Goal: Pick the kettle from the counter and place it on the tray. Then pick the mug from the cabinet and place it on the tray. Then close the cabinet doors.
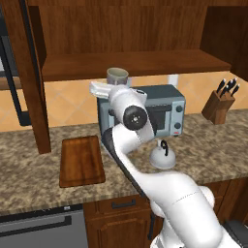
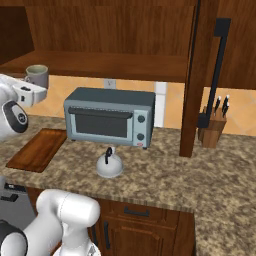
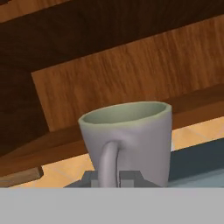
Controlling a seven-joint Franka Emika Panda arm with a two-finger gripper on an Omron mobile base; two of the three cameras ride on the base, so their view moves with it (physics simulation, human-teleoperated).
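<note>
my gripper [image 3: 111,177] pinches the mug [image 3: 131,142] by its handle; toaster oven [image 1: 160,109] at six o'clock below, kettle [image 1: 162,156] in front of it.

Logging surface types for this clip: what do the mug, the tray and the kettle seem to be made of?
Mug: likely glazed ceramic, smooth matte grey-beige with a greenish inside. Tray: wood, reddish-brown with visible grain and a low rim. Kettle: probably polished metal, silvery-white dome, with a black handle, perhaps plastic.

Mug [image 3: 127,140] base cut off; tray [image 2: 35,149] left corner in view
</note>
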